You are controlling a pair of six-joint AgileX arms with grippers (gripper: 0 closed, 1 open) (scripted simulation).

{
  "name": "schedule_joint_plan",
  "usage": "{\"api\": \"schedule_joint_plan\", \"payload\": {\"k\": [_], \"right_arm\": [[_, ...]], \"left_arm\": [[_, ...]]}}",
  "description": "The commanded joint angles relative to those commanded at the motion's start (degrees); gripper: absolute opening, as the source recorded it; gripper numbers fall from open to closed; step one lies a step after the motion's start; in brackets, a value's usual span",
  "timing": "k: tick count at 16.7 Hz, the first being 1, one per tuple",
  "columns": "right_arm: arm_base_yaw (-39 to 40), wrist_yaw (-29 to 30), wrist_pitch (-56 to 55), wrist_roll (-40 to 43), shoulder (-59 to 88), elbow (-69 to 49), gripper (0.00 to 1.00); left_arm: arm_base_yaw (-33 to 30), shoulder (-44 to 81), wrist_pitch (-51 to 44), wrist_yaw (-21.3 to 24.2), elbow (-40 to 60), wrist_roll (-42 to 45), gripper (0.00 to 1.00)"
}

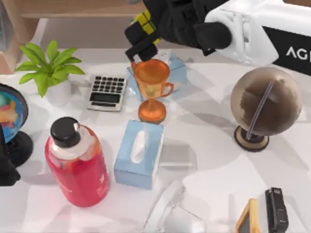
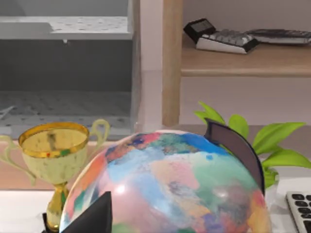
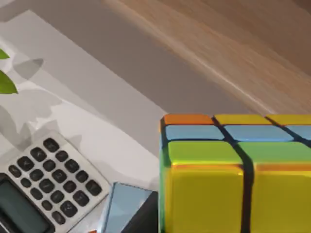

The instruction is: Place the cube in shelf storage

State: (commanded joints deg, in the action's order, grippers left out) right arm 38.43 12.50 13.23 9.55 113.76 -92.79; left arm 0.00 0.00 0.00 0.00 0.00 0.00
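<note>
The cube (image 1: pixel 144 20), with yellow, green and blue squares between dark lines, hangs above the back of the desk, held by my right gripper (image 1: pixel 141 36), which is shut on it. In the right wrist view the cube (image 3: pixel 233 174) sits close up, with the light brown shelf storage board (image 3: pixel 233 43) just beyond it. In the top view the shelf storage (image 1: pixel 73 8) runs along the far edge, and the cube is right at its front edge. My left arm (image 1: pixel 6 165) is parked at the left edge of the desk.
Under the right gripper stand an orange trophy cup (image 1: pixel 151 87) and a blue tissue box (image 1: pixel 177 68). A calculator (image 1: pixel 107 92), a plant (image 1: pixel 48 68), a red bottle (image 1: pixel 77 162), a second tissue box (image 1: pixel 138 153) and a brown globe (image 1: pixel 265 104) crowd the desk.
</note>
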Motion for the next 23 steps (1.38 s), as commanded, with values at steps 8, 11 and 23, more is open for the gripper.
{"api": "schedule_joint_plan", "payload": {"k": [8,11,23], "right_arm": [[7.6,13.5,-45.7,-0.9,9.4,11.9,0.0],[6.7,18.3,-60.6,-0.6,12.1,15.5,0.0],[0.5,27.6,-87.8,-0.8,15.3,24.0,0.0]], "left_arm": [[0.0,0.0,0.0,0.0,0.0,0.0,1.0],[0.0,0.0,0.0,0.0,0.0,0.0,1.0],[0.0,0.0,0.0,0.0,0.0,0.0,1.0]]}}
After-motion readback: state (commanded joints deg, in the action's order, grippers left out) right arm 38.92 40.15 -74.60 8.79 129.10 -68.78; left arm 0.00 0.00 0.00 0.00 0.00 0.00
